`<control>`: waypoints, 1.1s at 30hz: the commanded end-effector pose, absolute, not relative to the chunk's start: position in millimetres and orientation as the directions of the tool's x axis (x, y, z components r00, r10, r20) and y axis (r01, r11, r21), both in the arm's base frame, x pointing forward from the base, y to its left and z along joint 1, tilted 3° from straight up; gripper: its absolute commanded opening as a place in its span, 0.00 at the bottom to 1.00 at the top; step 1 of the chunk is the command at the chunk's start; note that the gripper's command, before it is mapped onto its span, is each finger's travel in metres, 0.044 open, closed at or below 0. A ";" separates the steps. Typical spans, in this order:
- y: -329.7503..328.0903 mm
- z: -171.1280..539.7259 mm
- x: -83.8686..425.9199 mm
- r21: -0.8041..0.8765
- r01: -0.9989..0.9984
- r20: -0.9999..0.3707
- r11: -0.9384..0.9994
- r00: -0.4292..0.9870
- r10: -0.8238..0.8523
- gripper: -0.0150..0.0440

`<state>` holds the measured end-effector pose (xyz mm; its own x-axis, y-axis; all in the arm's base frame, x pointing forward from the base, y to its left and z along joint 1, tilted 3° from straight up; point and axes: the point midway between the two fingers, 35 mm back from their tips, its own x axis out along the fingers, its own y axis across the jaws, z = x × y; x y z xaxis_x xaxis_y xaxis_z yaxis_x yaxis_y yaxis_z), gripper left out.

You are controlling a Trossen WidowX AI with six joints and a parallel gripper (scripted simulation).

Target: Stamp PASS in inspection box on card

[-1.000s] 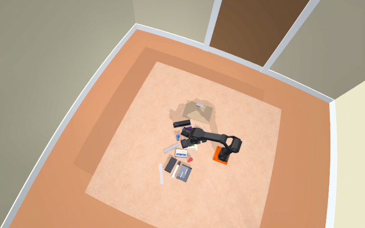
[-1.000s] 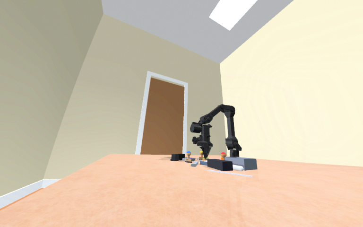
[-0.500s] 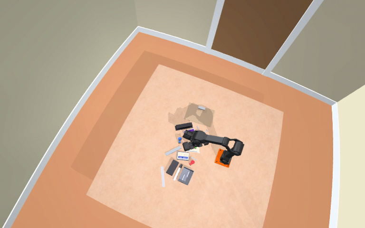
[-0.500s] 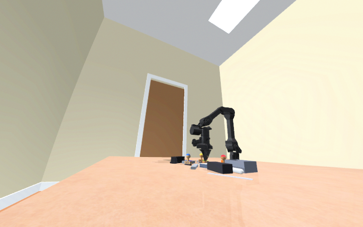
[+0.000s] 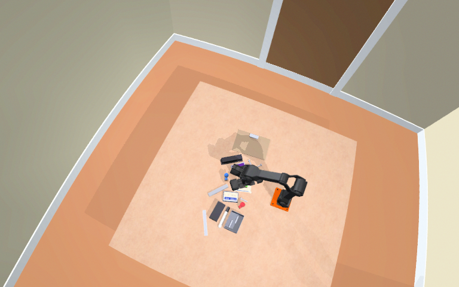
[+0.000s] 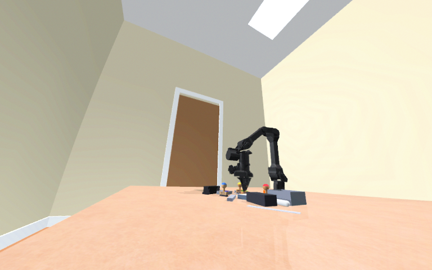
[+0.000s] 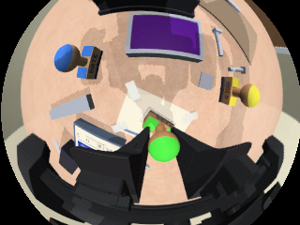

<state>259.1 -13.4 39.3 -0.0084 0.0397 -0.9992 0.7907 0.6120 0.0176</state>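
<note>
My gripper (image 7: 160, 130) (image 6: 244, 189) points down, shut on the green-topped stamp (image 7: 164, 148) (image 5: 246, 186). The stamp is upright over the cream card (image 7: 128, 110) (image 5: 245, 191), its base at the dark outline of the box, part of which shows beyond the base. Whether the base touches the card cannot be told. The base's underside, its lettering and any print beneath are hidden. White tabs lie at the card's corners. The open purple ink pad (image 7: 164, 39) (image 5: 241, 164) lies beyond the card, at the top of the wrist view.
A blue-topped stamp (image 7: 67, 58) (image 5: 226, 175) and a yellow-topped stamp (image 7: 250, 96) stand either side. A labelled case (image 5: 230, 196) (image 7: 100, 138), red-topped stamp (image 5: 241, 204), grey bar (image 5: 217, 190), dark block (image 5: 217, 211), marker (image 5: 223, 218), grey tray (image 5: 233, 222) and black holder (image 5: 231, 159) are nearby.
</note>
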 end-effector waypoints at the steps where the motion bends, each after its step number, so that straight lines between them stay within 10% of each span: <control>1: -12.8 40.2 260.0 0.022 0.793 -0.999 0.609 -0.005 0.043 0.25; 33: -14.3 70.9 262.0 0.023 0.793 -0.999 0.609 -0.005 0.043 0.25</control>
